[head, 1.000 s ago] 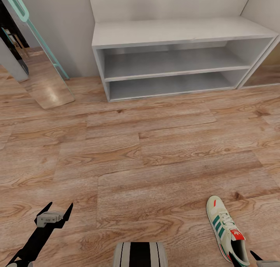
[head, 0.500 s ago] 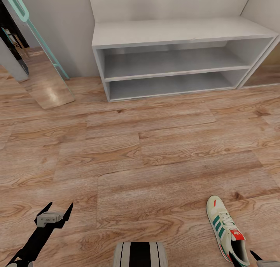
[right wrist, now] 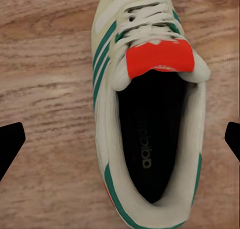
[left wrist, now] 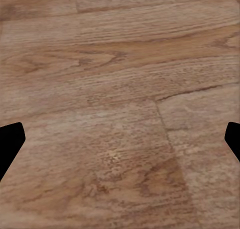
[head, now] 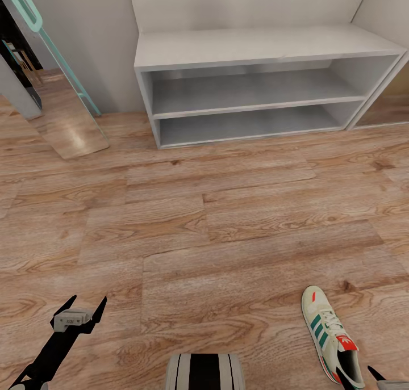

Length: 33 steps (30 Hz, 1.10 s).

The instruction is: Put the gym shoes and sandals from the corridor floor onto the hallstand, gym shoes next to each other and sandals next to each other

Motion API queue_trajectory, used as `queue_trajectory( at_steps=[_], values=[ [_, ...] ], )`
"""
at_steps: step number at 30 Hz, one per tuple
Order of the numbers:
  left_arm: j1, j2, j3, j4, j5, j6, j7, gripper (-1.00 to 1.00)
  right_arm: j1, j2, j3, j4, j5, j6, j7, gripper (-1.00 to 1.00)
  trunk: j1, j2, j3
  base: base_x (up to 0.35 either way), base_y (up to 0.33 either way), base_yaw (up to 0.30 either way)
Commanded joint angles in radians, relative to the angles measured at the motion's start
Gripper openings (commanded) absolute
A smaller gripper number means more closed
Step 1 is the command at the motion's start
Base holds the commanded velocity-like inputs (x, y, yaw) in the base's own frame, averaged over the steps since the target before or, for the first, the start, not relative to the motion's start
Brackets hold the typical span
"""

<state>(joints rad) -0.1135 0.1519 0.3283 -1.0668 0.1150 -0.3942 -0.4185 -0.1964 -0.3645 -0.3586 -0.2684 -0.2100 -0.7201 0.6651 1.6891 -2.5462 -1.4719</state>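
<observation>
Cream-white gym shoe (head: 333,336) is lying on the corridor floor (head: 227,237), well short of the hallstand (head: 261,89), while the right gripper (right wrist: 120,139) is hanging wide-fingered above its heel opening, seemingly lining up a grasp.

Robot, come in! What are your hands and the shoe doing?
Both grippers open: left over bare floor, right above gym shoe. Rack empty, path clear.

warm brown wood-plank floor (head: 187,225) with knots and seams runs up to a pale grey wall (head: 96,38). a leaning mirror with a mint-green frame (head: 54,49) stands at the left, reflecting the planks.
</observation>
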Motion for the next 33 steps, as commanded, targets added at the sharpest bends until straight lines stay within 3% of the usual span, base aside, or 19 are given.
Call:
queue_trajectory(
  at_steps=[1, 18, 29, 33],
  values=[
    [0.0, 0.0, 0.0, 0.0, 0.0, 0.0, 0.0, 1.0, 0.0, 0.0, 0.0, 0.0, 0.0, 0.0, 0.0, 1.0, 0.0, 0.0, 0.0, 0.0, 0.0, 0.0],
    [0.0, 0.0, 0.0, 0.0, 0.0, 0.0, 0.0, 1.0, 0.0, -0.034, 0.0, 0.0, 0.001, 0.003, 0.005, 1.0, 0.0, 0.0, 0.0, 0.0, 0.0, 0.0],
    [0.0, 0.0, 0.0, 0.0, 0.0, 0.0, 0.0, 1.0, 0.0, -0.04, 0.001, 0.0, 0.002, 0.004, 0.007, 1.0, 0.0, 0.0, 0.0, 0.0, 0.0, 0.0],
    [0.001, 0.0, 0.0, 0.0, 0.0, 0.0, 0.0, 1.0, 0.0, -0.041, 0.001, 0.0, 0.003, 0.003, 0.008, 1.0, 0.002, -0.001, -0.015, 0.0, 0.0, 0.0]
  ],
)
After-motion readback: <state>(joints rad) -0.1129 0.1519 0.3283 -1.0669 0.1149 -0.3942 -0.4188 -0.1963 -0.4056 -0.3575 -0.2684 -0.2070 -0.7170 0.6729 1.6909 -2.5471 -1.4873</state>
